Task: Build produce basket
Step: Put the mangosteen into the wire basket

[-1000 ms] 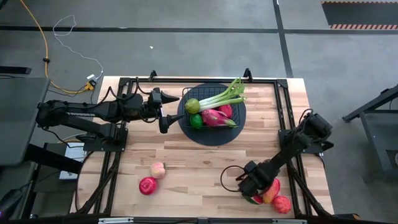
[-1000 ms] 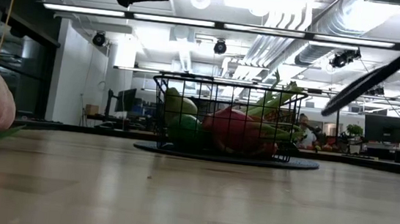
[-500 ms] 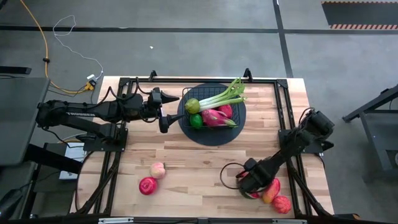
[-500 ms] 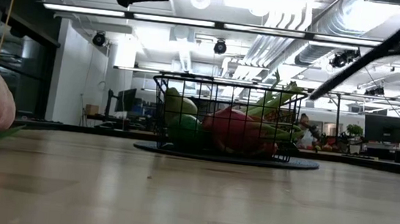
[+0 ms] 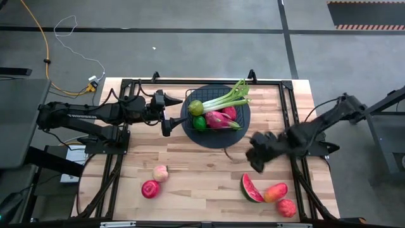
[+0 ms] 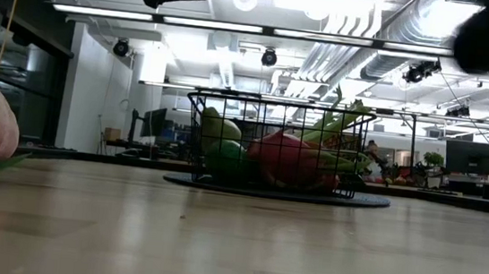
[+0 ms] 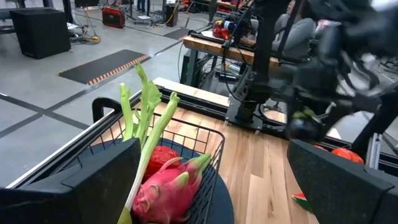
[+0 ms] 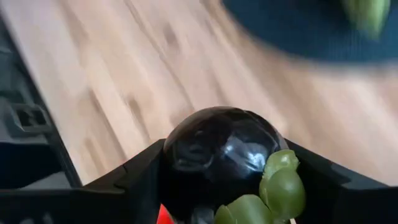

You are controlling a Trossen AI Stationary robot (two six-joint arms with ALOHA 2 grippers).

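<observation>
The basket (image 5: 214, 111) sits on a dark round mat (image 5: 215, 138) at the far middle of the wooden worktop (image 5: 196, 168). Inside it, in the high view, lie a leafy green-white stalk (image 5: 229, 97) that juts out over the far right corner, a pink dragon fruit (image 5: 218, 120), a red piece (image 5: 230, 113) just beside it, a yellow-green fruit (image 5: 195, 107) and a darker green one (image 5: 199, 123) touching it.

The left gripper (image 5: 168, 113) hangs just beside the basket's left wall, its 2 fingers (image 7: 102, 180) spread wide and holding nothing (the left wrist view looks between them straight at the stalk and dragon fruit).

The right gripper (image 5: 258, 154) is above the worktop, between the mat and the near right corner. In the right wrist view its fingers (image 8: 134, 186) are closed on a dark, glossy round thing (image 8: 219, 152) with bumpy green bits (image 8: 281, 186) on one side; what it is cannot be told.

On the worktop near the right corner lie a watermelon slice (image 5: 250, 188), a mango (image 5: 276, 191) just beside it and a red fruit (image 5: 286, 208) nearer the edge. Near the left corner, a peach (image 5: 161, 173) and a red apple (image 5: 150, 189) lie almost touching.
</observation>
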